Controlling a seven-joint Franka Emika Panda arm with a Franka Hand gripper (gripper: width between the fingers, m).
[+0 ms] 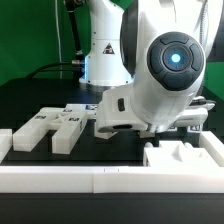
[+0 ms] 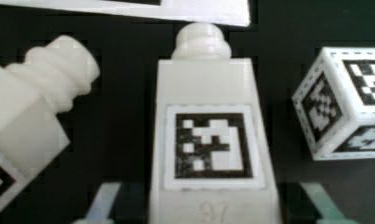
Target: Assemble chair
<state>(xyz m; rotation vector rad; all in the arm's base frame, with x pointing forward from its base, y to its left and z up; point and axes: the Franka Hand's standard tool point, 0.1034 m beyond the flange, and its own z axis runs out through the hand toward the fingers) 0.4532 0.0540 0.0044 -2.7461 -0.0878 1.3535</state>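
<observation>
Straddling a tagged post (image 2: 210,120) with the gripper (image 2: 210,208): fingers (image 2: 106,205) closing on it, one on each side, the post not yet clamped between them. Lying flat on the black table (image 2: 122,60), tag up, knobbed end pointing away from the fingers. Flanked by a ridged piece (image 2: 38,95) near one side and a tagged block (image 2: 353,100) near the other, both apart from the post. Seen from the exterior view: arm (image 1: 165,65) bent low over the table, wrist close to the surface, hiding post and fingertips. Resting at the exterior view's left, notched pieces (image 1: 40,126) close together on the table; at the exterior view's right, another notched part (image 1: 205,152) just behind the rail (image 1: 100,180) running along the front.
</observation>
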